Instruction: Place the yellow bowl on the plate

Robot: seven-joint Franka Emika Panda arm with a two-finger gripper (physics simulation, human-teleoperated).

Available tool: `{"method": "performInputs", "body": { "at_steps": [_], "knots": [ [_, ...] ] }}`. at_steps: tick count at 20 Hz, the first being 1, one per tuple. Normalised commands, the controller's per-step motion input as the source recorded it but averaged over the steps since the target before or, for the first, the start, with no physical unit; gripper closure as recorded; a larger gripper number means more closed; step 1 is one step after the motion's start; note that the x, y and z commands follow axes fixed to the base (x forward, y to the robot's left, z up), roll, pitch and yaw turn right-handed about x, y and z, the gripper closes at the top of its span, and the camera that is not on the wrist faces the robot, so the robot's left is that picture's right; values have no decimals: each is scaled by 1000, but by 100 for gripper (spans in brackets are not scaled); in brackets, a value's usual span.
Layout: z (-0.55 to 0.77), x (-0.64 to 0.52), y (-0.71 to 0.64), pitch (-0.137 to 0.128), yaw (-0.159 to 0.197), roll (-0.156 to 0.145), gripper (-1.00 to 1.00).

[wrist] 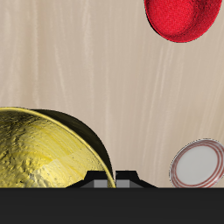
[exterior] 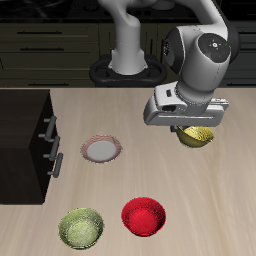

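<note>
Gripper (exterior: 196,128): being seen closest in the wrist view, where its dark body is filling the near edge; its fingers are being hidden by the arm's head in the exterior view, but they are clamped on the yellow bowl's rim.
Yellow bowl (wrist: 44,149): being shown right at the gripper, tilted, its glossy mottled rim (exterior: 199,136) peeking out beneath the arm's head; it is being held up off the table (exterior: 130,130).
Plate (exterior: 101,150): being left flat on the table, well apart from the yellow bowl, near a dark cabinet (exterior: 25,150).
Red bowl (exterior: 143,216): being kept upright near the table's front edge.
Yellow-green bowl (exterior: 82,227): being kept just beside the red bowl.
</note>
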Motion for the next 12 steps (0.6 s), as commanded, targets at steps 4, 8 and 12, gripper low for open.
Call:
{"method": "performInputs", "body": {
  "at_steps": [4, 8, 12],
  "knots": [
    [84, -135, -71, -25, -1, -6, 100],
    [150, -158, -145, -39, -1, -8, 100],
    [139, -121, -361, -23, -7, -50, 100]
  ]
}}
